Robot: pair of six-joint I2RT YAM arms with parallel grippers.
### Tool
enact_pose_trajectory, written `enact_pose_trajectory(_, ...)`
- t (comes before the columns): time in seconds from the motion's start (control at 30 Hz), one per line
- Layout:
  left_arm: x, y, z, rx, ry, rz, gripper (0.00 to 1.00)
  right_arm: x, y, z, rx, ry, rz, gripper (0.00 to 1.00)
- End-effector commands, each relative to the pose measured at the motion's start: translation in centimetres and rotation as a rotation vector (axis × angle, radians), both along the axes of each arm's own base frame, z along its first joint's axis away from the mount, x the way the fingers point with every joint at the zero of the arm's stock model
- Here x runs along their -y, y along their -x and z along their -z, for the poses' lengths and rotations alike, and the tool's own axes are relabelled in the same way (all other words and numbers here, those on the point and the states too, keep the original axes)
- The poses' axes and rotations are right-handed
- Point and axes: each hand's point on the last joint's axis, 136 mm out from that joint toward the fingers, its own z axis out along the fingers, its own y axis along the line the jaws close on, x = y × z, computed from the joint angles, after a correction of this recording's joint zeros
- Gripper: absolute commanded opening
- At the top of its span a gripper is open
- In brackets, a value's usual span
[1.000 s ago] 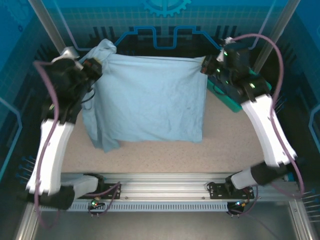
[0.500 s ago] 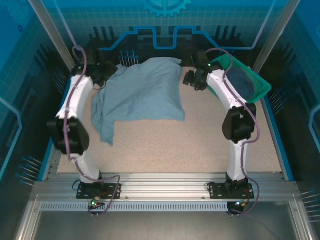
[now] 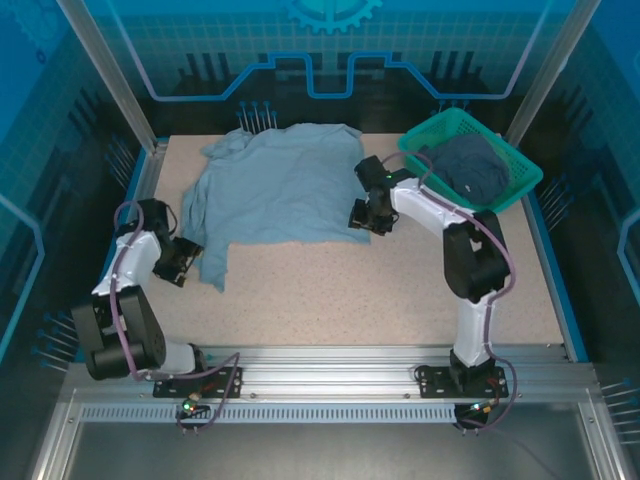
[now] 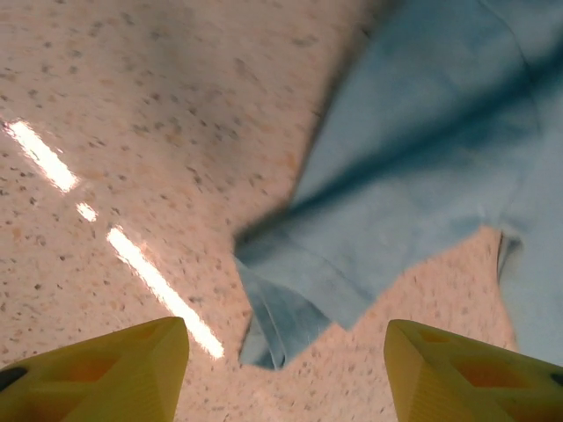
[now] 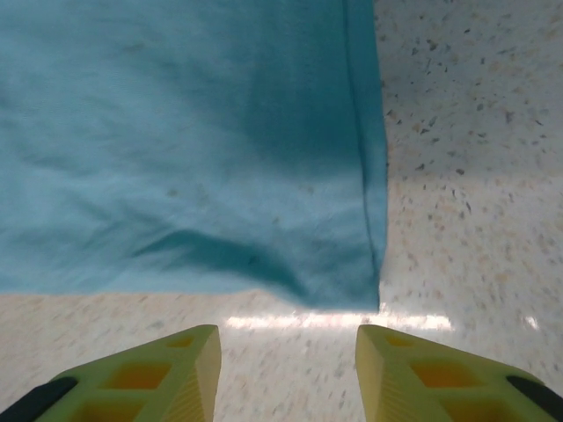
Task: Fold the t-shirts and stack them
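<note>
A pale blue-grey t-shirt (image 3: 275, 190) lies spread and rumpled on the speckled table, toward the back left. A darker slate t-shirt (image 3: 470, 165) sits bunched in the teal mesh basket (image 3: 425, 133). My left gripper (image 3: 185, 262) is low beside the pale shirt's near-left flap, open and holding nothing. In the left wrist view the left gripper (image 4: 286, 369) has a folded sleeve tip (image 4: 281, 308) just ahead of it. My right gripper (image 3: 362, 215) stands open at the shirt's near-right corner. In the right wrist view the right gripper (image 5: 286, 369) faces that corner (image 5: 361, 272), not touching it.
The basket stands at the back right corner, close behind the right arm. Bare tabletop (image 3: 350, 290) stretches across the near half. Blue walls and metal posts (image 3: 105, 70) enclose the back and sides.
Both grippers, shut on the pale shirt's top corners and holding it up a second ago, have opened. The shirt has dropped flat and both arms have drawn down and nearer.
</note>
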Motion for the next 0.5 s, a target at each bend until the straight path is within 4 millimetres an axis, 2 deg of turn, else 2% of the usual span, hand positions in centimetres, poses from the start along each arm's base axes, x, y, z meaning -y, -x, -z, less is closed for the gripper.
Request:
enact_pose_trajectory(0.0, -1.3, -3.4, -1.2, 0.112, 0.042, -0.065, 0.61, 1.2, -2.0, 1.4, -0.038, -0.001, 0.048, 0.48)
enact_pose_trajectory(0.1, -2.6, -5.0, -1.1, 0.127, 0.046, -0.083, 0.6, 1.0, -2.2, 2.5, -0.096, 0.013, 0.039, 0.49)
enact_pose_trajectory(0.23, -3.7, -6.0, -0.8, 0.105, 0.029, -0.082, 0.59, 0.8, -1.0, 2.2, -0.12, 0.057, 0.026, 0.49)
enact_pose_trajectory(0.47, -3.9, -5.8, 0.8, 0.06, 0.025, -0.073, 0.58, 1.5, 1.8, 2.8, -0.163, 0.118, 0.059, 0.43)
